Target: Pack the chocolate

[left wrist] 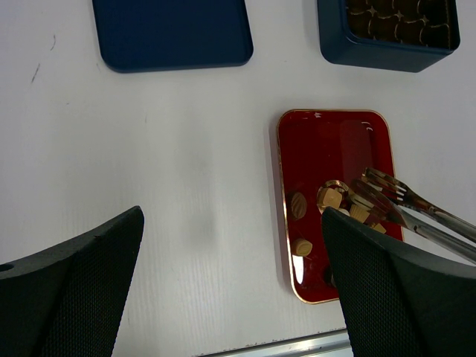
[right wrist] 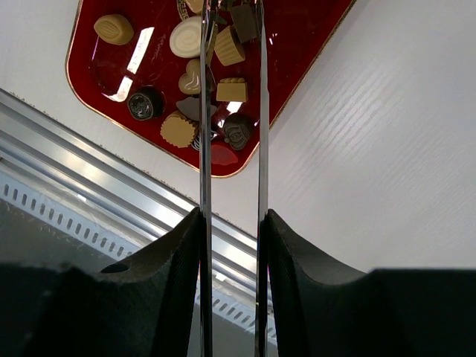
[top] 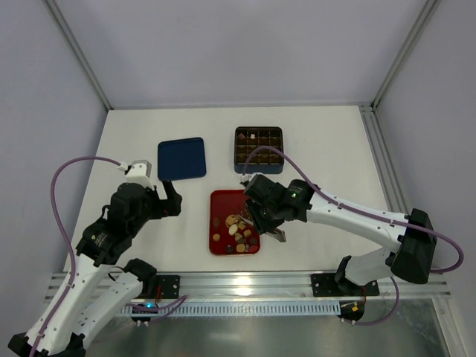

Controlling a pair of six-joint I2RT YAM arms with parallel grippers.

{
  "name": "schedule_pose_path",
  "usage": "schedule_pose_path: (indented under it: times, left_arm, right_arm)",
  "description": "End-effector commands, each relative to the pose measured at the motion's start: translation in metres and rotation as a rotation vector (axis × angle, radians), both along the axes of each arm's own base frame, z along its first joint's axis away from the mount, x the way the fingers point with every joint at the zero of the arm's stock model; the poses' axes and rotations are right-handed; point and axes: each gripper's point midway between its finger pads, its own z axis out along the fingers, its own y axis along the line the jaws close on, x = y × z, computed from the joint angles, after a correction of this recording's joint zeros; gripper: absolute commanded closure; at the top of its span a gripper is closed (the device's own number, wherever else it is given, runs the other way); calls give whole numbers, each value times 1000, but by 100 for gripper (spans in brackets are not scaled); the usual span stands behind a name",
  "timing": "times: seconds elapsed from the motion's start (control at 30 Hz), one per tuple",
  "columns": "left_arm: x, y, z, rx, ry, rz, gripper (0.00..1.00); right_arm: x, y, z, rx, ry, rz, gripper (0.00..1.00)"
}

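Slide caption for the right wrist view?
Right gripper holds metal tongs reaching over chocolates on the red tray.

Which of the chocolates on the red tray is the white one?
The smooth cream-white oval, lying between a tan oval and a tan fluted cup in the right wrist view. Every other piece there is tan, pinkish or dark brown.

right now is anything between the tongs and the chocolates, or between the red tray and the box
Nothing visible. The tongs in the right end effector reach the chocolates on the red tray; only bare table separates it from the open box.
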Motion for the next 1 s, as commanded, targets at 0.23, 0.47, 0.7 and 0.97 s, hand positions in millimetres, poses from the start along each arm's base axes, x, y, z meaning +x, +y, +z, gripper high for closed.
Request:
schedule_pose_path:
  times: [0.23, 0.47, 0.7, 0.97]
  left_arm:
    - [2, -3, 4, -17, -21, -2, 0]
    - [2, -3, 5, -18, -25, -2, 0]
    - [2, -2, 5, -17, -26, -1, 0]
    - [2, -3, 5, -20, -26, -2, 0]
  right_arm:
    - [0, -1, -6, -32, -2, 8, 60]
    - [3, -8, -9, -62, -16, -12, 60]
    - [1, -10, -12, -70, -6, -11, 60]
    - [5, -9, -5, -77, -25, -12, 70]
